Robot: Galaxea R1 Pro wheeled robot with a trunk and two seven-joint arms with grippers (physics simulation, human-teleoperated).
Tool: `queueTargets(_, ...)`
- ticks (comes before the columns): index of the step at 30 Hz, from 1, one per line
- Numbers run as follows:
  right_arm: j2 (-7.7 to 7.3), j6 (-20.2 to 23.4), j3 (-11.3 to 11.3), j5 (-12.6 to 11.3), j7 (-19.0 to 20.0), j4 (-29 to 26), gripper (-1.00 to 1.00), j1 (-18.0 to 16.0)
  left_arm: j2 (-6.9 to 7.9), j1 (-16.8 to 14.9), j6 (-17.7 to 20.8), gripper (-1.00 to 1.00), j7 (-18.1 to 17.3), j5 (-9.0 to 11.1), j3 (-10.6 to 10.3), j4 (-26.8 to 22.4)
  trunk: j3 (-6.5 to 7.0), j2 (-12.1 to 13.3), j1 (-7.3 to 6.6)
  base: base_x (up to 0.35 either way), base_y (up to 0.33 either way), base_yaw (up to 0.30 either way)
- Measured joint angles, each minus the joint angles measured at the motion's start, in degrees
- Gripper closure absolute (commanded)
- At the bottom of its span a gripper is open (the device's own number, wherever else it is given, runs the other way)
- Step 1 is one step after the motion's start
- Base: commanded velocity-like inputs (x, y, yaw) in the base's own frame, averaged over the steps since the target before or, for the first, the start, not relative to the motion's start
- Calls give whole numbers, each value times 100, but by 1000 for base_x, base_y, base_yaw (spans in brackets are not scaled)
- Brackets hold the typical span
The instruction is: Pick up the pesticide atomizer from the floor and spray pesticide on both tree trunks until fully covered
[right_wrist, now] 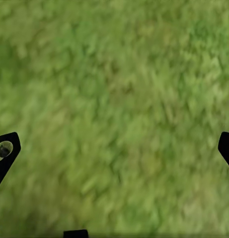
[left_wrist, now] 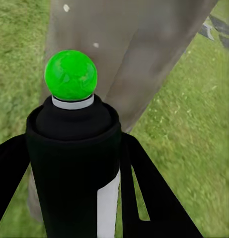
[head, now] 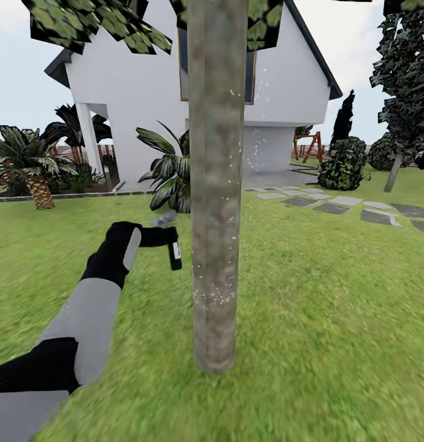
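The pesticide atomizer point(head: 174, 255) hangs upright above the lawn point(head: 334, 294), pinched in the left tool point(head: 165, 236) just beside the tree trunk point(head: 216, 184), to its left. In the left wrist view the black bottle point(left_wrist: 74, 168) — green ball on top, pale stripe down its side — sits between the dark fingers point(left_wrist: 144, 198), with the trunk point(left_wrist: 139, 54) close behind it. White specks dot the bark. Right of the trunk lie grey stepping stones point(head: 346, 205) before the white house point(head: 144, 86). The right tool point(right_wrist: 114, 148) is spread wide over blurred grass point(right_wrist: 114, 89).
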Motion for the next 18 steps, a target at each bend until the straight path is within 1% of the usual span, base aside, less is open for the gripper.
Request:
queueTargets(1, 0, -2, 0, 1, 0, 0, -100, 1, 1, -343, 281, 100, -1, -18, -1, 16, -1, 0, 0, 0, 0, 0)
queueTargets(2, 0, -2, 0, 1, 0, 0, -100, -1, -1, -588, 424, 100, -6, 53, 1, 24, 1, -1, -1, 0, 0, 0)
queueTargets(3, 0, -2, 0, 1, 0, 1, -100, 0, 1, -681, 465, 100, -2, 2, 0, 34, -1, 0, 0, 0, 0, 0)
queueTargets(4, 0, -1, 0, 2, 0, 1, -100, -2, 0, -870, 528, 100, -5, -7, 0, 73, 0, 0, 0, 0, 0, 0)
queueTargets(5, 0, -2, 0, 2, 0, 1, -100, -2, 0, -1106, 573, 100, -7, 14, 0, 174, 1, 0, -1, 0, 0, 0)
queueTargets(6, 0, -3, 0, 2, 0, 1, -100, -2, 5, -1474, 605, 100, -6, -27, -3, 432, 0, 1, 1, 0, 0, 0)
queueTargets(7, 0, -3, 0, 2, 0, 1, -100, -1, 8, -1732, 629, 100, -10, 42, -2, 598, 1, -1, -1, 0, 0, 0)
queueTargets(8, 0, -3, 0, 2, 0, 1, -100, 0, 13, -1938, 630, 100, -8, -6, -4, 729, 0, 0, 0, 0, 0, 0)
queueTargets(11, 0, -3, 0, 2, 0, 1, -100, 0, 17, -2430, 645, 100, -10, -3, -5, 938, 0, 0, 0, 0, 0, 0)
queueTargets(15, 0, -3, 0, 2, 0, 1, -100, -1, 18, -2880, 655, 100, -21, 7, -6, 989, 0, -1, 0, 0, 0, 0)
queueTargets(18, 0, -3, 0, 2, 0, 1, -100, -3, 18, -3298, 661, 100, -27, 9, -6, 1002, 0, 0, 0, 0, 0, 0)
